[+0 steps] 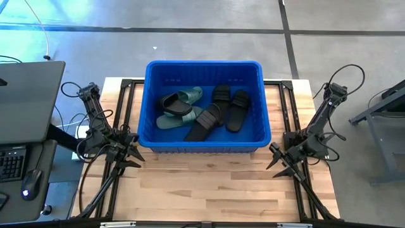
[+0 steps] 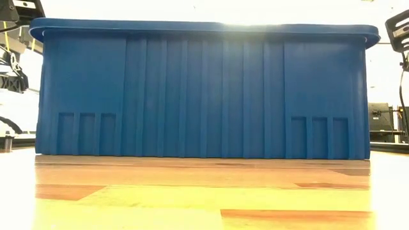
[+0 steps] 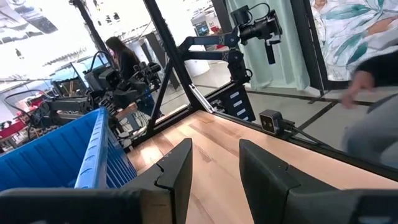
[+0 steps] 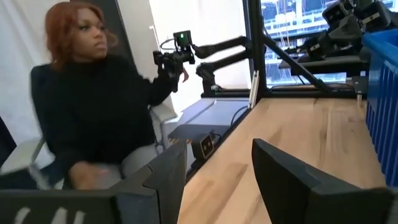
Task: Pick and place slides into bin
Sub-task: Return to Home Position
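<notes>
High view: slides (image 1: 204,120) overlap in the bin (image 1: 202,63), perhaps six

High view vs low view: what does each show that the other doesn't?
High view only: the slides, black and sage green, lying inside the bin, and both arms in full, with the left hand and right hand off the bin's near corners, holding nothing.
Low view only: the bin's ribbed outer wall side-on, its base flat on the table; the contents are hidden.
Both: the blue bin on the wooden table.
</notes>
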